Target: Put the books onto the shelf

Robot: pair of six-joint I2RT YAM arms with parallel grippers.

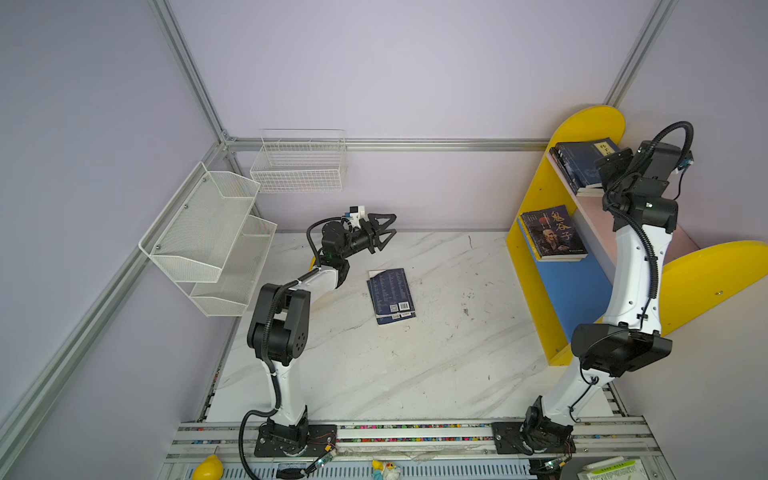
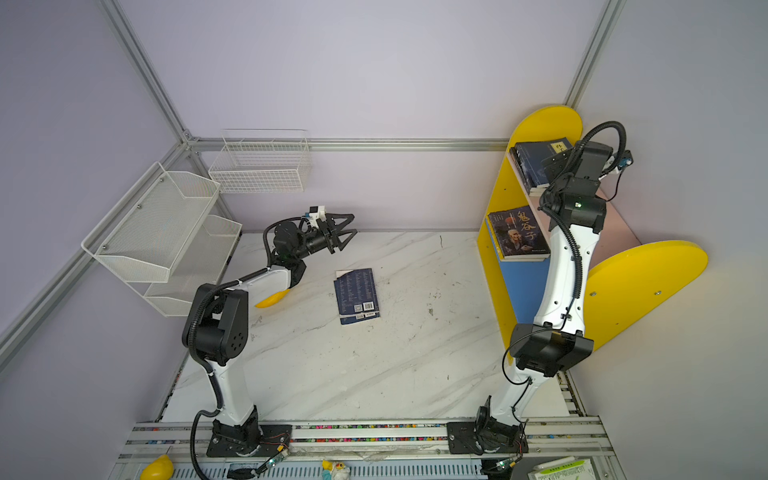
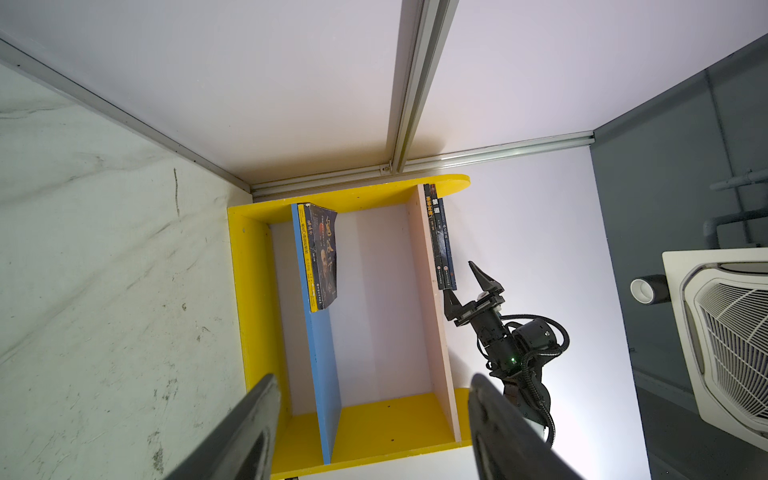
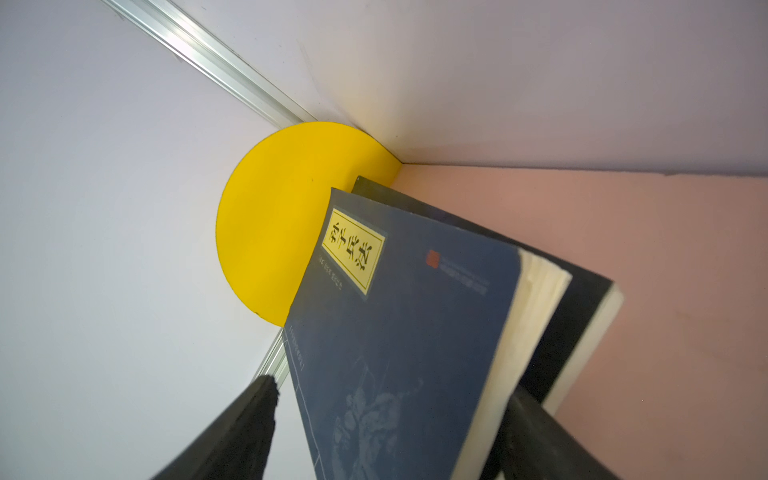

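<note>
Books (image 1: 579, 164), seven: three stacked on pink board (image 3: 434, 353) of shelf (image 1: 536, 199), two on blue board (image 1: 569, 291), two stacked flat on table (image 1: 415, 365), left gripper (image 1: 392, 226) and right gripper (image 3: 457, 277) jaws spread

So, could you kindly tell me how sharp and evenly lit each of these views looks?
In both top views the light is soft and even, though the wall rails splay outward; in the left wrist view the left gripper's fingers are blurred, the shelf sharp; in the right wrist view the navy book shows a crisp label, the right gripper's fingers dark and soft.
</note>
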